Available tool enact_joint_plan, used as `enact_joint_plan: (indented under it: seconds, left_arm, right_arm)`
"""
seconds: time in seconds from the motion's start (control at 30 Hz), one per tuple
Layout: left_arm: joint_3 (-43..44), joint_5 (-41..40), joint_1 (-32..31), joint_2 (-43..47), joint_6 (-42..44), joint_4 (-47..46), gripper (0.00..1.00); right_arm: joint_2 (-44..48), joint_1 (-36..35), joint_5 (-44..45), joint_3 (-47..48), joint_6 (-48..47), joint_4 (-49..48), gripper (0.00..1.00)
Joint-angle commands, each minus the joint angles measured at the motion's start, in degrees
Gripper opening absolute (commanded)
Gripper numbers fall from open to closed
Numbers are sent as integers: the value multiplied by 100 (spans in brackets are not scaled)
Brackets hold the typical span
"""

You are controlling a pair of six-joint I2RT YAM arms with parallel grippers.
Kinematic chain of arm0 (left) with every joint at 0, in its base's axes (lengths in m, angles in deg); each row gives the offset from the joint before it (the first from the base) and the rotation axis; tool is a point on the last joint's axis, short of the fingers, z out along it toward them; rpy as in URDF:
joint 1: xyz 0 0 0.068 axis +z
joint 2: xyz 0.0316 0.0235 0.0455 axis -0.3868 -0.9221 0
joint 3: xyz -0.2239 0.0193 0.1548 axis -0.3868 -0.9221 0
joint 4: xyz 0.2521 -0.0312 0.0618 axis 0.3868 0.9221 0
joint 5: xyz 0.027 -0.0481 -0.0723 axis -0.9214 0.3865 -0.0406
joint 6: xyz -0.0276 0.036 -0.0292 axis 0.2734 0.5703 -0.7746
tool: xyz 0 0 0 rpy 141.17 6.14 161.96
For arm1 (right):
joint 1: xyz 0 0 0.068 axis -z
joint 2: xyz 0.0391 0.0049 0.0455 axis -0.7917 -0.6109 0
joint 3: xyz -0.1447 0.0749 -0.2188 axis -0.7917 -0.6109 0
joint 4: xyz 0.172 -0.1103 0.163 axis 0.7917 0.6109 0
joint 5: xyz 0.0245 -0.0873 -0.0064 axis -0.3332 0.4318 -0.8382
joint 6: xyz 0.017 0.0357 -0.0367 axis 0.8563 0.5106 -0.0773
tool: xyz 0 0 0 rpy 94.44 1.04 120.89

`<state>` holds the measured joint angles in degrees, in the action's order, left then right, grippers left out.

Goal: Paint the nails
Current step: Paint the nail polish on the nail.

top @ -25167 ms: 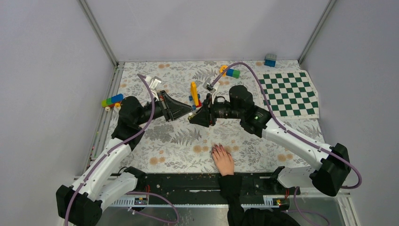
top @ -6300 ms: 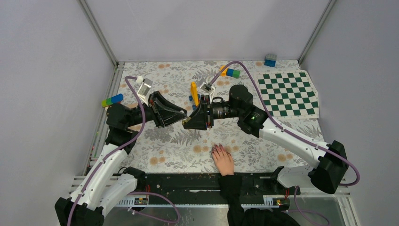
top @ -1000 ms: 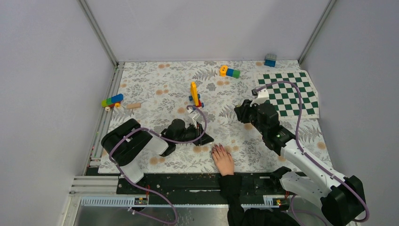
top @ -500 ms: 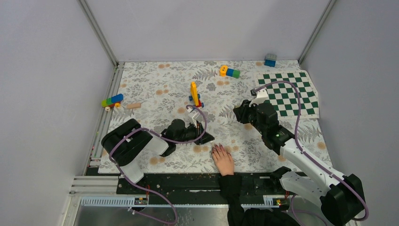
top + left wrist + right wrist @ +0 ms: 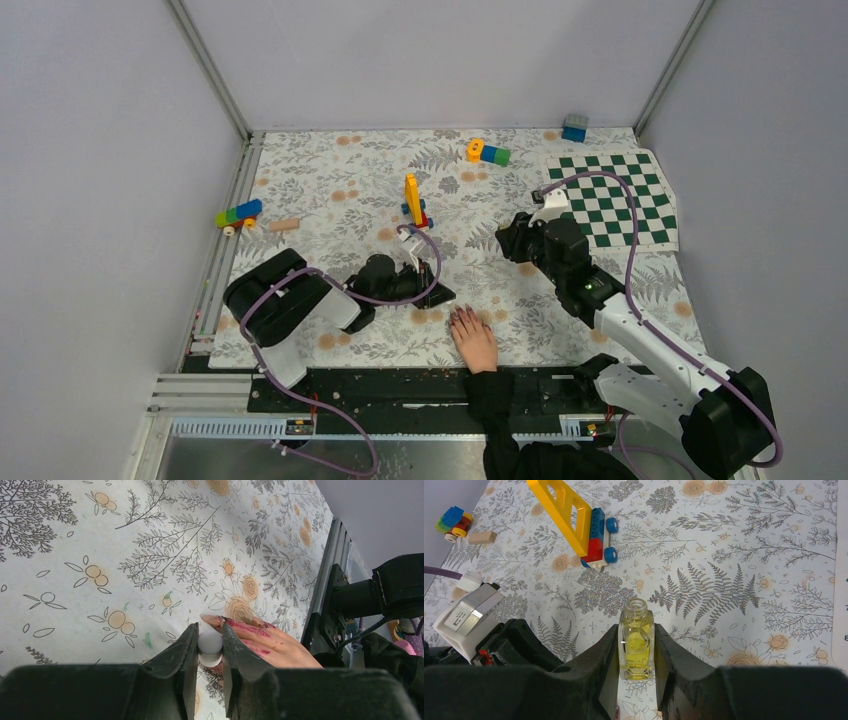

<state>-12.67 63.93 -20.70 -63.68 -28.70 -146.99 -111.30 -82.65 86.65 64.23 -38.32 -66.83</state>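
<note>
- Top view: the hand (image 5: 476,342) is laid flat at the mat's (image 5: 330,180) near edge. The nails (image 5: 461,315) are just beside the left gripper (image 5: 437,293), and open mat is seen between it and the right gripper (image 5: 508,240).
- Left wrist: a white knob (image 5: 210,643) is clamped between the fingers, close by the red-smeared fingertips.
- Right wrist: an uncapped bottle (image 5: 636,647) of yellow liquid is gripped upright, with bare mat ahead.

Left gripper (image 5: 210,645) now beside nails (image 5: 218,621).

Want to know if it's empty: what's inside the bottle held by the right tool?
Yellow liquid shows through the clear bottle, filling most of its body; the neck is open, with no cap. The right tool covers the bottle's two sides, so nothing shows there.
</note>
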Motion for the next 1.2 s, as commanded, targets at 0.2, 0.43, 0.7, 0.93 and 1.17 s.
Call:
enact_joint_plan:
  seconds: [0.2, 0.43, 0.7, 0.93, 1.17]
  left_arm:
    - [86, -60, -28, -110, 25, -551, 0]
    - [128, -45, -36, -193, 11, -586, 0]
    - [191, -53, -33, -287, 11, -596, 0]
    - [297, -97, -37, -405, -74, -668, 0]
    - [364, -82, -35, -514, -78, -685, 0]
  right_arm:
    - [-53, 51, -111, 101, 20, -380, 0]
    - [-114, 56, -139, 119, 25, -389, 0]
    - [-153, 51, -142, 132, 17, -407, 0]
    - [-229, 53, -173, 137, 29, -463, 0]
    - [-296, 53, -198, 166, 8, -486, 0]
